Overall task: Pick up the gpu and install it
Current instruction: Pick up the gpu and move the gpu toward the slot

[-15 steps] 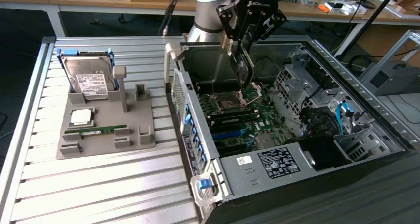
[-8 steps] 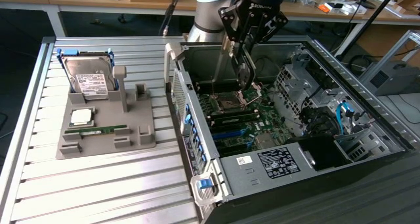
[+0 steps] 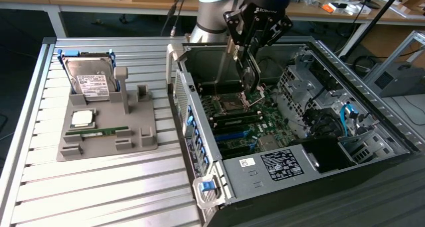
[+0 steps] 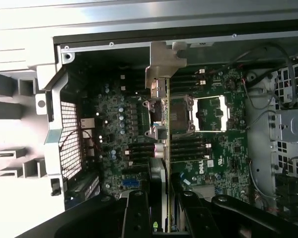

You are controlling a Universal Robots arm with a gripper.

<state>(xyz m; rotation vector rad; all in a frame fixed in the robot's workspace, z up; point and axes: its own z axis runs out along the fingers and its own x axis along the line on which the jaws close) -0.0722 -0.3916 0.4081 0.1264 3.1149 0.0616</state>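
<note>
The gpu [image 3: 248, 81] is a thin dark card with a silver end bracket. It hangs edge-down inside the open computer case [image 3: 199, 137], just above the motherboard [image 3: 232, 130] near the CPU socket. My gripper [image 3: 247, 50] is shut on its upper edge. In the wrist view the gpu [image 4: 161, 69] appears edge-on, with the silver bracket at the far end over the motherboard [image 4: 114, 124]. The black fingers [image 4: 137, 213] of my gripper [image 4: 164, 218] clamp the card from both sides.
In the exterior view's left, a grey fixture tray [image 3: 139, 137] on the slatted aluminium table holds a silver hard drive [image 3: 89, 77], a CPU [image 3: 83, 118] and a green RAM stick [image 3: 97, 132]. Case walls, drive cages [image 3: 299, 82], cables and a power supply [image 3: 282, 165] surround the motherboard.
</note>
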